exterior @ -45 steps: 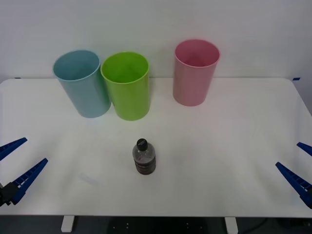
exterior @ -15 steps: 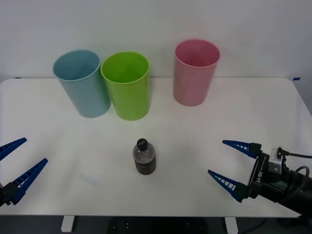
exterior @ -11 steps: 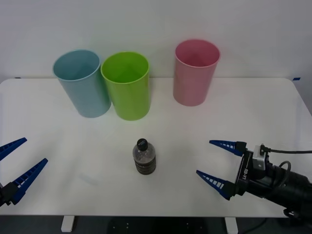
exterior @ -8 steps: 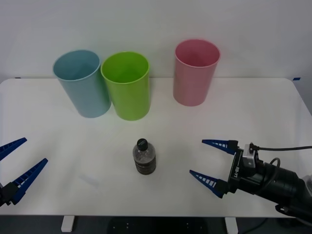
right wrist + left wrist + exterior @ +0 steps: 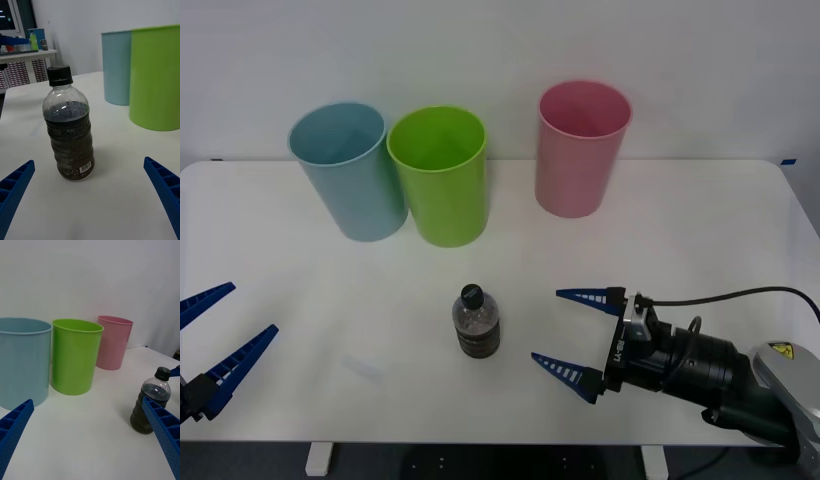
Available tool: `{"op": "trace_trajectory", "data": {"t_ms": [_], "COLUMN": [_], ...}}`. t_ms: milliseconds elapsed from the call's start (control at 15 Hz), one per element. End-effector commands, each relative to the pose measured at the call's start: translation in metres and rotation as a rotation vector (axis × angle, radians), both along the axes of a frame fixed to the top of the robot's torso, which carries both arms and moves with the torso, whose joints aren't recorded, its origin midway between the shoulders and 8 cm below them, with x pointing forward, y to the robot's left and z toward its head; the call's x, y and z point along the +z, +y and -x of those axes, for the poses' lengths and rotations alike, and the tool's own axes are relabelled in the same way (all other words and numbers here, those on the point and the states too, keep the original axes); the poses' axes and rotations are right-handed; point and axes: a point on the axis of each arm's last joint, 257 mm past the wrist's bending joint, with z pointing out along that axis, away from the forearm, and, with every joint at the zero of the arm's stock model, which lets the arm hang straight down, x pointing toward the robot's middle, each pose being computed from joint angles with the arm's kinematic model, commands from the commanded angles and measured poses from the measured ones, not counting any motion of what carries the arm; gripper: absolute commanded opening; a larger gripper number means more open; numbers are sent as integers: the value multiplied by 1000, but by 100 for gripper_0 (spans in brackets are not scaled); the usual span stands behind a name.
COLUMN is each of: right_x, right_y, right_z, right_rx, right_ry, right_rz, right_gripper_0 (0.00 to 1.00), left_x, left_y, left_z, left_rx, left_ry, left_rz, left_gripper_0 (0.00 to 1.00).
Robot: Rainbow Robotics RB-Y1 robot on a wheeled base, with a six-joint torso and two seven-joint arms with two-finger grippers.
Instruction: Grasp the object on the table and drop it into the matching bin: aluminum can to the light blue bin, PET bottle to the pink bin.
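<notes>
The PET bottle (image 5: 476,322) (image 5: 70,138) (image 5: 150,404), small and clear with a black cap and a dark label band, stands upright near the front middle of the white table (image 5: 680,240). My right gripper (image 5: 570,333) is open just right of it, low over the table, fingers pointing at it and short of touching. My left gripper (image 5: 218,335) waits open at the table's front left edge. The pink bin (image 5: 580,148) (image 5: 112,342) stands at the back right of centre. At the back left stands the light blue bin (image 5: 350,170) (image 5: 116,66) (image 5: 23,360).
A lime green bin (image 5: 440,175) (image 5: 154,77) (image 5: 75,354) stands against the light blue one, behind the bottle. A black cable (image 5: 725,294) trails from my right arm over the table's front right.
My right arm has come in from the table's front right edge and moved left toward the bottle, fingers staying open. The bottle, bins and left arm have not moved.
</notes>
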Motion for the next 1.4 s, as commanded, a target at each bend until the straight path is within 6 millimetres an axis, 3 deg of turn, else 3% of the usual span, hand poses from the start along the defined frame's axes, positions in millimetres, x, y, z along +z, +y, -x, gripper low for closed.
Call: {"op": "trace_trajectory", "data": {"t_ms": [67, 867, 1200, 1400], "right_x": [-13, -37, -36, -37], "right_y": [17, 101, 119, 120], "right_z": [-4, -22, -25, -25], "right_rx": [25, 26, 12, 7], "right_ry": [7, -9, -15, -19], "right_rz": [29, 74, 68, 74], "right_gripper_0": [100, 100, 100, 100], "left_x": [0, 0, 0, 0], "left_y": [0, 0, 0, 0], "left_z": [0, 0, 0, 0], "left_rx": [0, 0, 0, 0], "left_ry": [0, 0, 0, 0], "left_rz": [0, 0, 0, 0], "left_gripper_0": [100, 100, 100, 100]}}
